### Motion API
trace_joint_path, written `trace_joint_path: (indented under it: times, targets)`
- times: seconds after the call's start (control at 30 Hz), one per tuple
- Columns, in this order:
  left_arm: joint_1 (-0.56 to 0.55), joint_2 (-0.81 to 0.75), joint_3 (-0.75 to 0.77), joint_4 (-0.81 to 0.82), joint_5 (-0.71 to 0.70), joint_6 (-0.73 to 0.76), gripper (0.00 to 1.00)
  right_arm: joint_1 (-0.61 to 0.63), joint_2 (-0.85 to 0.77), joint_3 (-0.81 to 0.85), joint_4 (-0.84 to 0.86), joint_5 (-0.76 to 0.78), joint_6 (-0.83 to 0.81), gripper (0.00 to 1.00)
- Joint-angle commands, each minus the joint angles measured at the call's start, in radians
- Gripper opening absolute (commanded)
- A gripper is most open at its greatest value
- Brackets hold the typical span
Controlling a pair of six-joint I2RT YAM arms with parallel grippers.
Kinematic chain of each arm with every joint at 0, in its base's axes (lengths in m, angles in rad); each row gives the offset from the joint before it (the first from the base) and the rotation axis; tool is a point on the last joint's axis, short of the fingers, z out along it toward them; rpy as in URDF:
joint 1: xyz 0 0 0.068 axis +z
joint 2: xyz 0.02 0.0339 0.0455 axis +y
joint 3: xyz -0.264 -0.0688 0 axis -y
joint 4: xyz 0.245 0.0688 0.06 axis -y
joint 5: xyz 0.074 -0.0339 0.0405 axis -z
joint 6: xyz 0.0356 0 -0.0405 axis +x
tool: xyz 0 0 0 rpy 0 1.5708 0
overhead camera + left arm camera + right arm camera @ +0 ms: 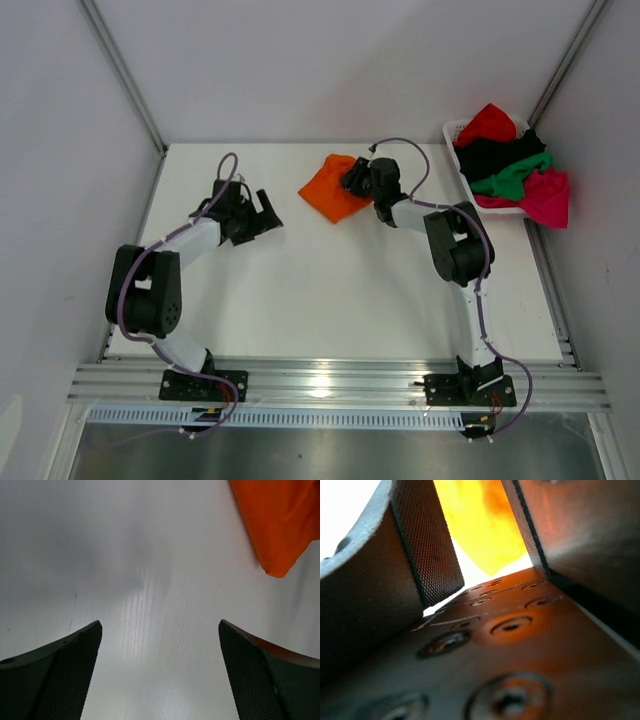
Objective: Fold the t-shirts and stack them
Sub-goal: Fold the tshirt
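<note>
Over the orange t-shirt's (326, 193) right edge hangs the right gripper (355, 178), jaws apart.

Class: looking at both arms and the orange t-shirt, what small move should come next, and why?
Probably close the right gripper on the orange t-shirt: its fingers stand apart with crumpled cloth showing between them, so a hold seems ready. The left gripper hangs open over bare table beside it.

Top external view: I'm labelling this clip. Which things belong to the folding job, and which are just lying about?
Job: bright orange cloth t-shirt; red cloth t-shirt; black cloth t-shirt; green cloth t-shirt; magenta-pink cloth t-shirt.
Lying about: white slatted plastic basket.
</note>
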Motion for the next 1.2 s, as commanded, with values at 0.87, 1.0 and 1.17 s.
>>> trace_joint_path:
  times: [0.87, 1.0, 1.17]
  targets:
    - [-0.224, 0.126, 0.051, 0.036, -0.002, -0.024, 1.0, -0.079, -0.111, 0.026, -0.008, -0.01, -0.077, 0.42]
    - [-0.224, 0.054, 0.071, -0.013, -0.04, 0.0, 1.0, -0.059, -0.166, -0.047, 0.034, -0.056, -0.065, 0.43]
    - [-0.224, -0.038, 0.09, -0.058, -0.063, 0.022, 0.99, -0.042, -0.226, -0.095, 0.066, -0.089, -0.052, 0.42]
